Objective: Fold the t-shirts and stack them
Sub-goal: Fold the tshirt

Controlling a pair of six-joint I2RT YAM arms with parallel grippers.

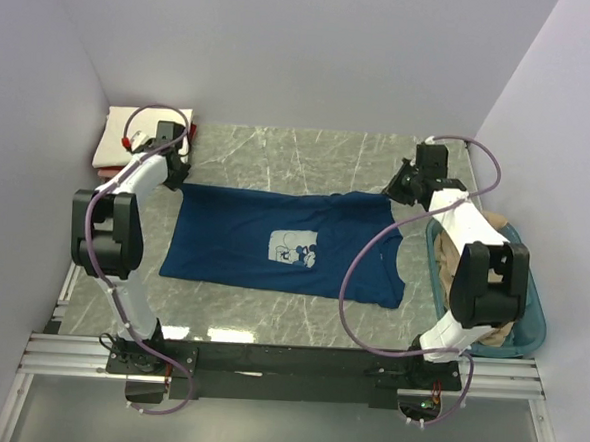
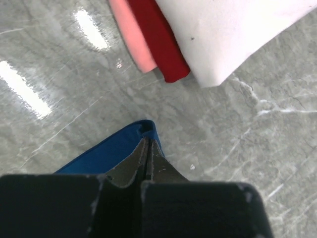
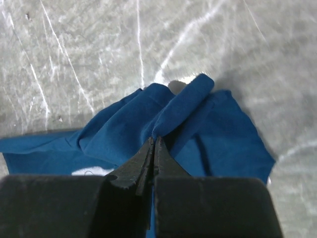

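**Current state**

- The blue t-shirt (image 1: 283,245) lies spread flat on the bench (image 1: 309,157), print side up, between the two arms.
- The left fingers (image 2: 133,166) are clenched on the far-left corner of the blue t-shirt. Only a narrow tip of cloth shows beyond them.
- The right fingers (image 3: 166,166) are clenched on a bunched ridge of cloth at the far-right edge of the same garment.
- A folded stack (image 1: 115,140) of cream, red and pink shirts sits in the far-left bench corner, near the left fingers but apart from them.
- A tan shirt (image 1: 451,263) waits in the tub (image 1: 535,306) on the right.

**Assessed step**

The far edge appears to be gripped at both ends, ready to be carried toward the near edge for a first fold. Less than half of the task remains.

**Hazards**

1. Slip at the left corner. The bite is shallow, so tension across the cloth during the lift may pull it free.
2. Skewed fold. The right grip holds a ridge, not a flat corner; wrinkles may be carried into the fold and the edges may not line up.
3. Uneven lift. If one arm rises or travels faster, the shirt will twist and drag across the bench.
4. Stack disturbance. A wide left-arm swing could nudge the folded stack.
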